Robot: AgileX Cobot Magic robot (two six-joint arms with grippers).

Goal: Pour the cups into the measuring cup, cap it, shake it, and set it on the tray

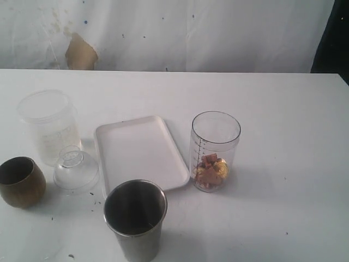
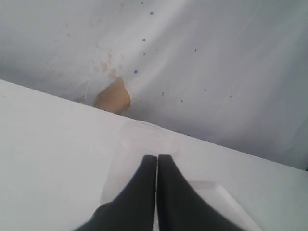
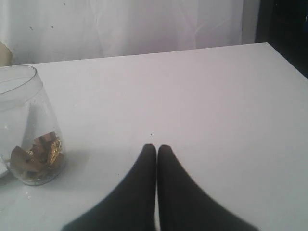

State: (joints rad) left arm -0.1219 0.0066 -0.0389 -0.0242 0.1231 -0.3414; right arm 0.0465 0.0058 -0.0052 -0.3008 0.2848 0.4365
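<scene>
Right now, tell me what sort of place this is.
Probably a makeshift test bench, not a kitchen: a white table, a stained white sheet hung behind it, and a measuring cup of brown and gold pieces beside a white tray.

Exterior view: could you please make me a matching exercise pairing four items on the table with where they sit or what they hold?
Column one:
1. measuring cup
2. steel tumbler
3. brown cup
4. dome lid

Column two:
A. far left of the view
B. holds brown and gold pieces
C. just left of the tray, by the frosted jar
D. lowest in the view, below the tray

Pairs: 1-B; 2-D; 3-A; 4-C
</scene>
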